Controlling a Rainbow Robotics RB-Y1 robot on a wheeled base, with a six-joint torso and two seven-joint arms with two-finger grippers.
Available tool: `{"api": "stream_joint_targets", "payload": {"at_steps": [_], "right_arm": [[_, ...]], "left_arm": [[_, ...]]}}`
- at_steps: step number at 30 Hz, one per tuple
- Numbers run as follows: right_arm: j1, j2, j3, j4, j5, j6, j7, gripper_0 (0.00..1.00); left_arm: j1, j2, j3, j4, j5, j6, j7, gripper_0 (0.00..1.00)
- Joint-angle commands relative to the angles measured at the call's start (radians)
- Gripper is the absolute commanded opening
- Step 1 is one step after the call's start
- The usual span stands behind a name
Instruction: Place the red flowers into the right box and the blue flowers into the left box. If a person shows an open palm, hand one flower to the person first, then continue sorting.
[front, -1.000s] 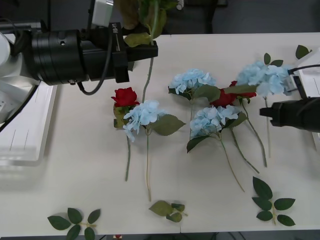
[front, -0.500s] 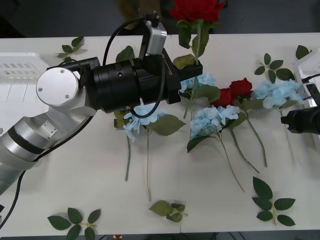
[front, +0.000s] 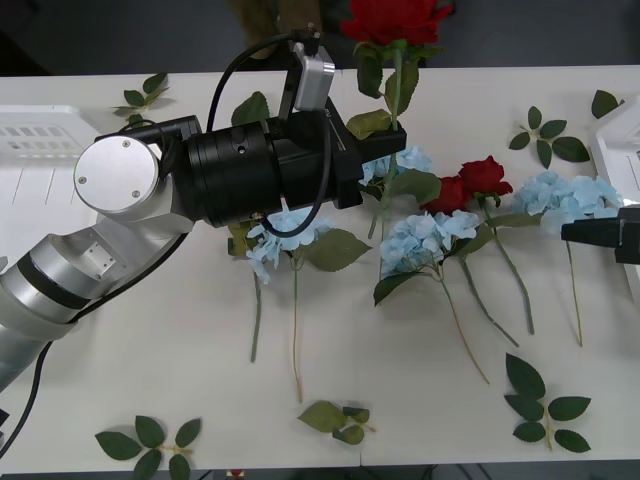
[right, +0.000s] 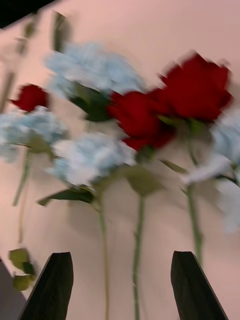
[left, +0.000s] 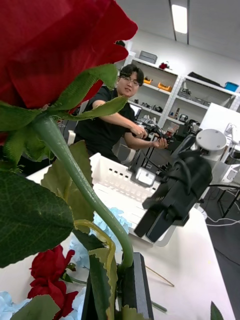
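The left hand (front: 385, 140) is clamped on a red rose's stem (left: 82, 182), its head (front: 392, 17) raised over the surface (front: 180, 350). The right hand (right: 120, 285), fingers apart, hovers near the roses (right: 192, 95) and blue flowers (right: 87, 157). Risk: the thin stem could twist or slip in transit to the right box (left: 120, 182), beyond.

A robotics lab: equipment-laden shelves (left: 165, 87), ceiling strip lights (left: 179, 17), white worktable (front: 150, 330).

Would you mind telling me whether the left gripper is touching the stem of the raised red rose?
Touching. In the left wrist view the left gripper is clamped on the rose's green stem, which enters between its fingers.
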Motion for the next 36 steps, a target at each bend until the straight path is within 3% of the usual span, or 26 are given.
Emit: {"api": "stream_joint_targets", "payload": {"at_steps": [1, 7, 14, 17, 18, 22, 30, 36], "right_arm": [[0.088, -0.183, 0.222, -0.033, -0.405, -0.134, 0.129, 0.56], [0.085, -0.199, 0.472, -0.045, -0.680, -0.324, 0.472, 0.56], [0.047, -0.169, 0.676, -0.056, -0.881, -0.444, 0.479, 0.56], [0.039, -0.134, 0.707, -0.086, -0.912, -0.488, 0.479, 0.57], [0.039, -0.117, 0.711, -0.102, -0.918, -0.507, 0.479, 0.62], [0.039, -0.033, 0.713, -0.169, -0.898, -0.580, 0.479, 0.99], [0.007, 0.098, 0.716, -0.221, -0.784, -0.626, 0.479, 1.00], [-0.019, 0.094, 0.769, -0.224, -0.764, -0.649, 0.479, 1.00]], "left_arm": [[-0.041, -0.017, -0.004, -0.008, 0.018, -0.008, -0.038, 0.00], [-0.041, -0.012, -0.004, -0.008, 0.022, -0.007, -0.038, 0.00], [-0.041, -0.008, -0.004, -0.008, 0.036, -0.001, -0.038, 0.00], [-0.041, -0.006, -0.004, -0.008, 0.041, -0.001, -0.038, 0.00], [-0.041, -0.005, -0.004, -0.008, 0.041, -0.001, -0.038, 0.00], [-0.041, 0.000, -0.003, -0.008, 0.042, -0.001, -0.038, 0.00], [-0.041, 0.000, -0.006, -0.008, 0.042, -0.001, -0.038, 0.00], [-0.041, 0.003, -0.006, -0.008, 0.042, -0.001, -0.038, 0.00]]}}
